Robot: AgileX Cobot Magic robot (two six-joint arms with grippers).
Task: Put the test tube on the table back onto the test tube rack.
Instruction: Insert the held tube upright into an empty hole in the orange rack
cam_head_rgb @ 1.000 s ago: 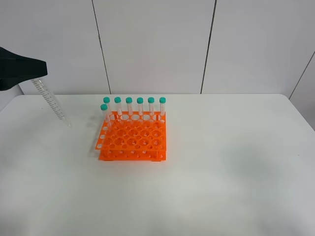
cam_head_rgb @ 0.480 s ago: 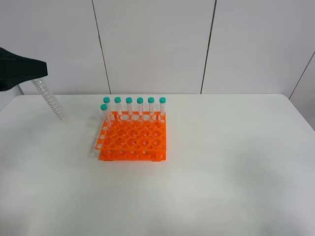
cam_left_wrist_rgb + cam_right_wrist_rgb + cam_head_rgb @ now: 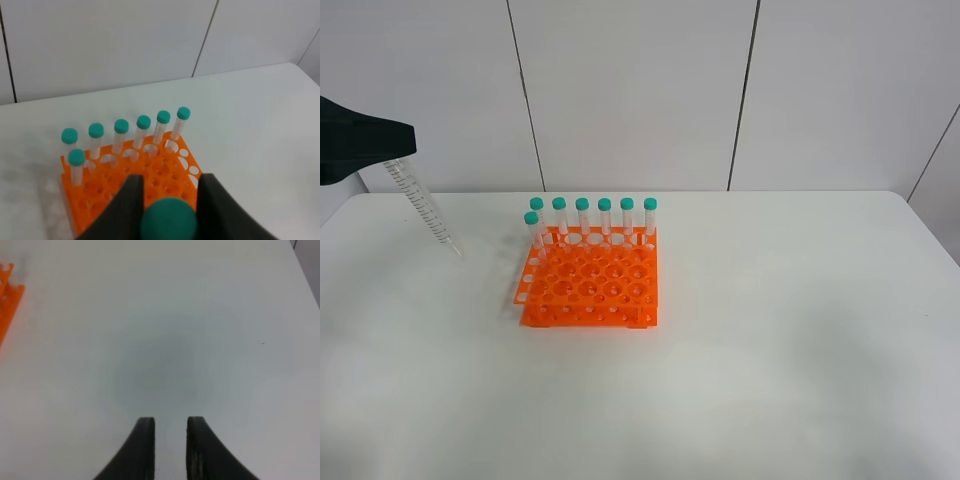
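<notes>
While left gripper [image 3: 398, 150] pinches the tube [image 3: 423, 206] by its capped end, aloft at far left, long axis slanting tip-down toward the rack [image 3: 590, 292] to its right, right gripper [image 3: 170, 434] idles closed on nothing over the table [image 3: 780, 350].

Rack [image 3: 588, 292]: glossy orange plastic. Tube [image 3: 420, 205]: clear plastic with smooth teal cap [image 3: 167, 220]. Table [image 3: 790, 340]: smooth, matt white surface.

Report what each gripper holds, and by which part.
The left gripper holds the test tube by its teal-capped top end; the right gripper holds nothing.
</notes>
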